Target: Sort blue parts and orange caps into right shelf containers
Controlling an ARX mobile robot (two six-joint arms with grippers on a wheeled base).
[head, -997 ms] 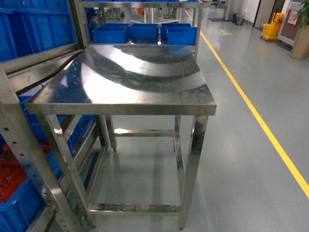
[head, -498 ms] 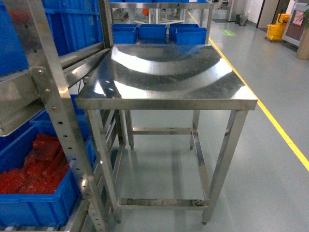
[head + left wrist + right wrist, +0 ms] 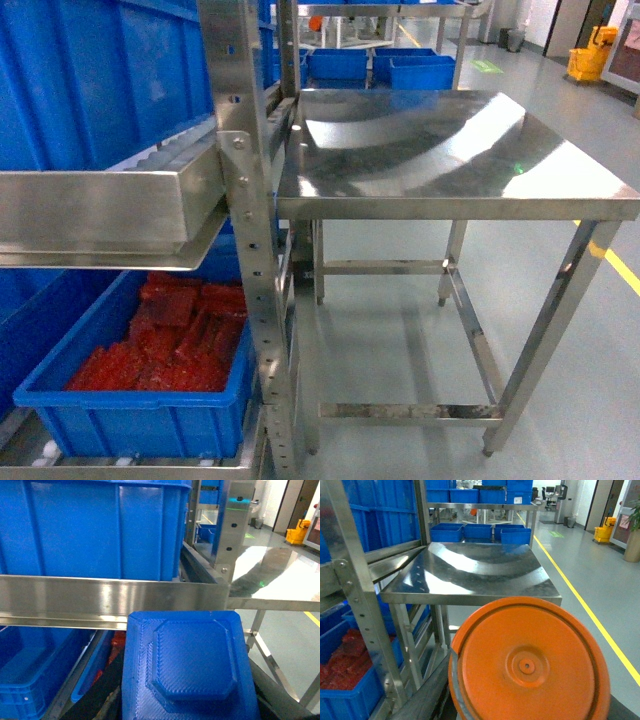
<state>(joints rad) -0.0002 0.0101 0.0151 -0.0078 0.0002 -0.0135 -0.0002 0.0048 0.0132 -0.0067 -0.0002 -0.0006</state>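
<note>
A blue part [image 3: 192, 672] fills the lower middle of the left wrist view; it is matte plastic with a fine ribbed, layered texture, a rounded-corner square slab with a raised octagonal boss on its face; the face is turned toward the camera, and no long axis can be told from it. The left end effector is mostly hidden behind the part, its fingers closed on it. An orange cap [image 3: 530, 662] fills the lower right wrist view; it is smooth, glossy, round, with a raised ring near its rim and a small central dimple; its flat face is turned toward the camera and tilted slightly. The right end effector is likewise mostly hidden, closed on the cap. Neither shows in the head view.

The worktop [image 3: 450, 150] is bare polished steel, square, on angle-iron legs, streaked with reflections. At its left edge stands a steel shelf [image 3: 245, 220] with a perforated upright; a blue crate [image 3: 150, 420] on its low level holds red pieces [image 3: 170, 345]; smooth-walled blue containers [image 3: 100, 80] sit above. Beyond the worktop's far edge are more blue bins [image 3: 375, 68].
</note>
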